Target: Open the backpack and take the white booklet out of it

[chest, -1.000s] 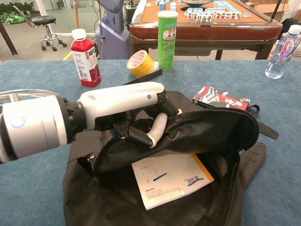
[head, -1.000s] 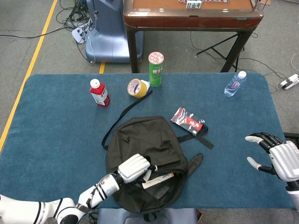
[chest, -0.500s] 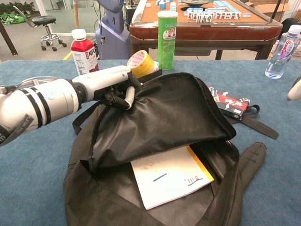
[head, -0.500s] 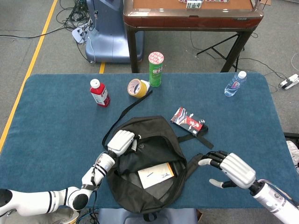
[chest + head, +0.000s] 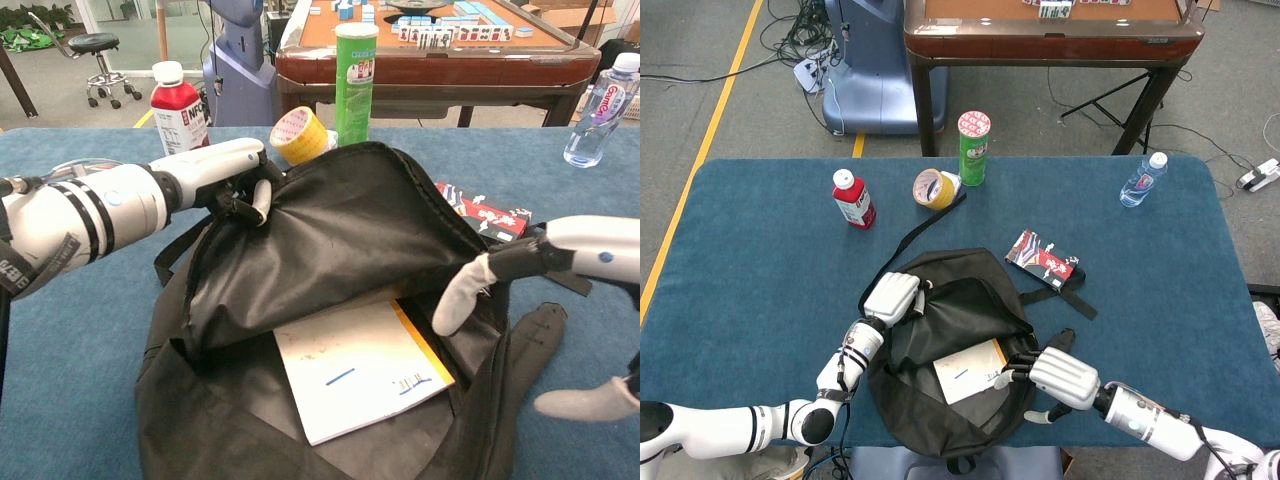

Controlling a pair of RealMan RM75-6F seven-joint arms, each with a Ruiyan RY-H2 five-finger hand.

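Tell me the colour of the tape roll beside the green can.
Yellow tape roll; clearest in the chest view.

Backpack (image 5: 950, 350) at the table's (image 5: 760, 260) near middle, booklet (image 5: 968, 371) inside its opening. Left hand (image 5: 890, 297) on the flap's left edge, right hand (image 5: 1060, 377) at the opening's right. Behind: bottle (image 5: 853, 199), tape roll (image 5: 934, 188), can (image 5: 973, 148). Right of backpack: packet (image 5: 1042, 258); far right: water bottle (image 5: 1142, 180).

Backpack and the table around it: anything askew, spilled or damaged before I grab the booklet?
Nothing spilled or damaged. The backpack gapes because the left hand holds its flap up. The white booklet lies tilted in the opening. The yellow tape roll stands on edge.
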